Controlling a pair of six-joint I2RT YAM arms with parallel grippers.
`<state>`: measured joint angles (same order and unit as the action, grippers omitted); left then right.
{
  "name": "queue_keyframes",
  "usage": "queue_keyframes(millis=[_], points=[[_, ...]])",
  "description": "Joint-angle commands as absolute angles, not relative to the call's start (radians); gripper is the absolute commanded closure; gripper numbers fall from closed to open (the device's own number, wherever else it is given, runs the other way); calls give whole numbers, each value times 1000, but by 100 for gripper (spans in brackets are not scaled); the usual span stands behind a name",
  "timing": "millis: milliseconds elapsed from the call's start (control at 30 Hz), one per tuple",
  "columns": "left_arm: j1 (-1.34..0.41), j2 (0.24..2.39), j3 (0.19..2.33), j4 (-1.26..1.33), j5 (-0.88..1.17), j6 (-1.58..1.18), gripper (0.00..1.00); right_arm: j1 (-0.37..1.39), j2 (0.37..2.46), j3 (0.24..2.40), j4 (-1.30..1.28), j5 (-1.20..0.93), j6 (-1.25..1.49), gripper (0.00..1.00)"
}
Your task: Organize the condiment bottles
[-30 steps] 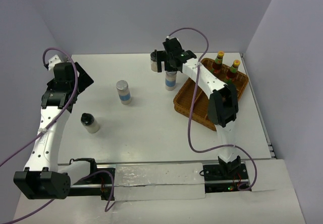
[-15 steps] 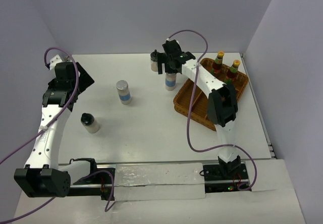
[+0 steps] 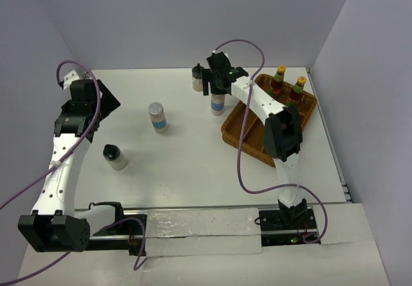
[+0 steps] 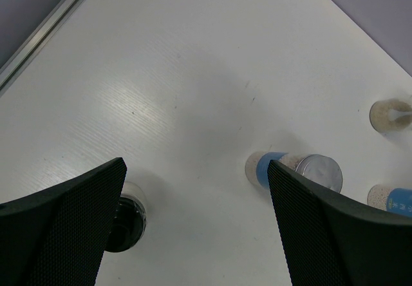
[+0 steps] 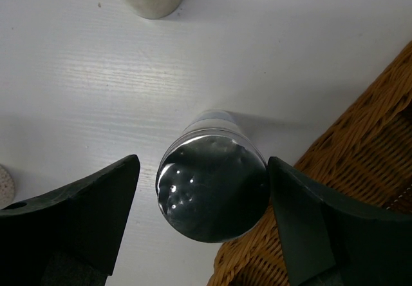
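My right gripper [image 3: 216,84] hangs open over a silver-lidded white bottle with a blue band [image 3: 217,104] that stands just left of the wicker basket [image 3: 248,141]. In the right wrist view its jaws [image 5: 203,170] straddle the shiny lid [image 5: 212,188], with a gap on the left side. A squat pale bottle [image 3: 198,78] stands just behind. A second silver-lidded bottle [image 3: 157,117] and a black-capped squat bottle [image 3: 114,156] stand mid-left. Two yellow-capped dark bottles [image 3: 280,76] [image 3: 298,87] stand in the basket. My left gripper [image 3: 103,100] is open and empty, above the table [image 4: 196,170].
The basket's rim [image 5: 360,138] lies right beside the straddled bottle. The left wrist view shows the black-capped bottle [image 4: 125,215] by the left finger and the blue-banded bottle [image 4: 286,169] by the right one. Walls close the back and both sides.
My right gripper has barely moved over the silver-lidded bottle. The left arm has barely moved. No bottle has moved.
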<state>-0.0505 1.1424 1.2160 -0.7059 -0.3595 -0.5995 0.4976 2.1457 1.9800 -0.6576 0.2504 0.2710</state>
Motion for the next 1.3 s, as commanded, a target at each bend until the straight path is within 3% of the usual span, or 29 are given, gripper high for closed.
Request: queue_keyframes(millis=[0, 67, 233, 333, 633, 833, 1267], points=[[-43, 1118, 1209, -683, -367, -600, 0, 500, 2160, 1976, -632, 256, 270, 20], [-43, 1118, 1209, -684, -367, -598, 0, 500, 2157, 1973, -630, 255, 270, 30], [-43, 1117, 1205, -680, -368, -598, 0, 499, 2113, 1971, -626, 245, 270, 67], [-43, 1120, 1201, -678, -365, -600, 0, 499, 2041, 1991, -629, 233, 270, 79], [-43, 1120, 1193, -669, -359, -603, 1, 436, 1796, 1970, -593, 268, 270, 82], [-43, 1120, 1192, -665, -355, -601, 0, 299, 1652, 1774, -522, 250, 270, 85], [-43, 1117, 1198, -672, -354, -601, 0, 204, 1704, 1612, -468, 258, 270, 86]])
